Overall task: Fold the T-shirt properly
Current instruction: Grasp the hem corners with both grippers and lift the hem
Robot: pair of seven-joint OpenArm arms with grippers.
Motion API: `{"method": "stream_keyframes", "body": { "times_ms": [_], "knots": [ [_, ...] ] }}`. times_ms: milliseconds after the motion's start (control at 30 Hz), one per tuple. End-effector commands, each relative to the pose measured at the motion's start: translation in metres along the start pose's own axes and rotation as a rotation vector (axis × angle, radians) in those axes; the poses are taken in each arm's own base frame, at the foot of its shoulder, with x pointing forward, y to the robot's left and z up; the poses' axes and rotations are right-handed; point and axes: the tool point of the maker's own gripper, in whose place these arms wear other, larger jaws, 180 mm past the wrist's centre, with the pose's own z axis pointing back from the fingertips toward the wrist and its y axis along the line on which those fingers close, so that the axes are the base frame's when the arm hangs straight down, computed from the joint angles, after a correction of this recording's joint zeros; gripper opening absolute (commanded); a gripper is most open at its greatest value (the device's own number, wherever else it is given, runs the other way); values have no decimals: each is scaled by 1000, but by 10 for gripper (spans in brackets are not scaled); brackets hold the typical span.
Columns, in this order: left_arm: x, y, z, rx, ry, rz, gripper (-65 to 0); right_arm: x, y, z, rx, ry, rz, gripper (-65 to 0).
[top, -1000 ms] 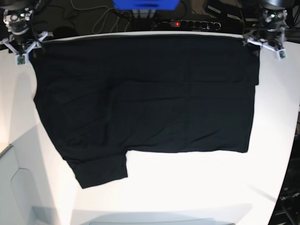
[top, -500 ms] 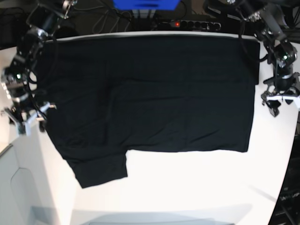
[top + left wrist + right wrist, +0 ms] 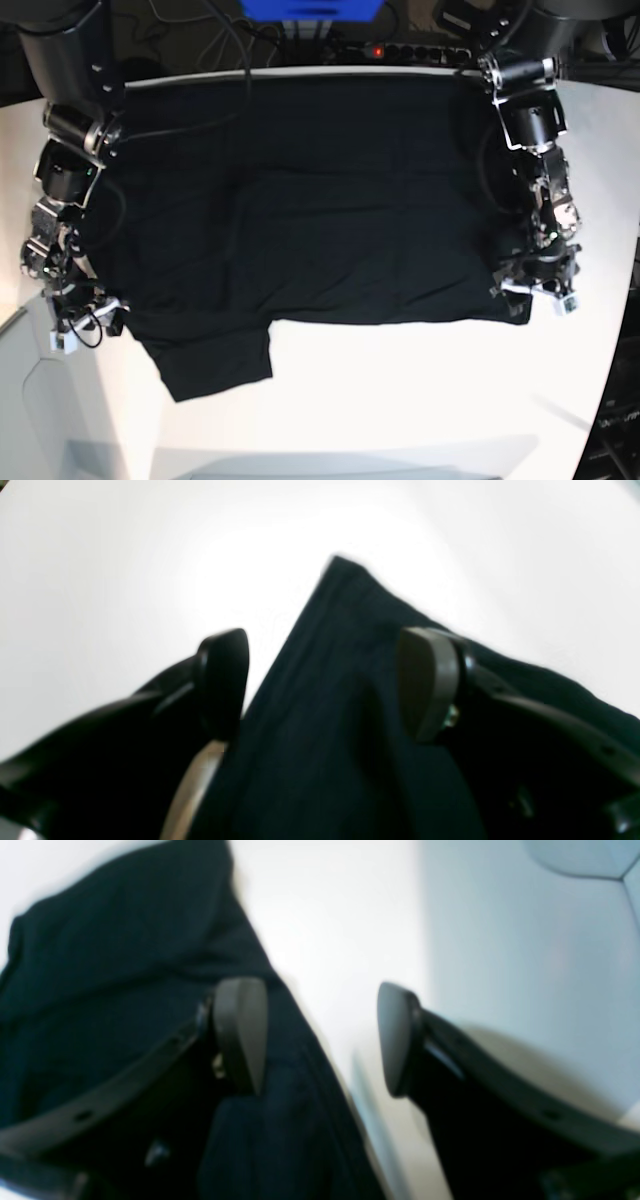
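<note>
The T-shirt (image 3: 310,220) lies spread flat, plain side up, over the far half of the white desk (image 3: 400,400), its top edge along the desk's far edge and one sleeve pointing toward the near left corner. The left pincer (image 3: 537,290) hangs at the shirt's near corner by the desk's right edge; in its wrist view the jaws stand spread, straddling that corner of cloth, not pinching it. The right pincer (image 3: 85,322) sits at the shirt's edge toward the desk's left side, jaws likewise spread, one finger (image 3: 240,1032) over the fabric, the other over bare desk.
</note>
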Motion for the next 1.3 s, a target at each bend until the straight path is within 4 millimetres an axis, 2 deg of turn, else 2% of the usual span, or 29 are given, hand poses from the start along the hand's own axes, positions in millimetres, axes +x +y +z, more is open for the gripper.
{"method": "stream_keyframes", "body": {
  "times_ms": [0,67,200,300,367,500,600,800,833,900,933,1000,1067,1167,1200,1267],
  "knots": [
    [27,1,-5,8,-63,-8,-206,29,-7,0,-18,-82,-22,-294],
    [24,1,-14,14,-45,1,-206,22,-8,-3,-15,-78,-25,-294],
    [20,-1,-29,18,-2,42,-206,10,10,-12,24,-66,27,-294],
    [15,-1,-33,20,20,53,-206,0,24,-17,51,-43,40,-295],
    [20,-3,-34,17,14,54,-206,-3,26,-18,55,-36,38,-297],
    [13,-11,-36,3,33,22,-206,-4,27,-18,57,-31,37,-306],
    [8,-24,-37,-21,48,-34,-206,-16,27,-17,56,-10,34,-377],
    [5,-27,-37,-27,53,-48,-207,-27,36,-19,71,1,26,-625],
    [5,-26,-37,-27,55,-48,-209,-27,36,-19,71,1,26,-650],
    [3,-25,-37,-25,59,-50,-220,-27,36,-19,71,5,27,-650],
    [2,-25,-36,-24,60,-50,-244,-27,36,-19,71,5,27,-650],
    [2,-25,-36,-24,60,-50,-337,-27,36,-19,71,1,26,-650],
    [2,-24,-36,-23,60,-50,-465,-25,36,-19,71,-3,29,-650],
    [1,-24,-36,-23,66,-50,-624,-22,35,-19,70,-8,30,-650],
    [0,-24,-36,-21,69,-49,-650,-22,35,-19,70,-9,30,-650],
    [4,-25,-36,-24,61,-51,-646,-19,36,-19,70,-15,31,-650]
  ]
}}
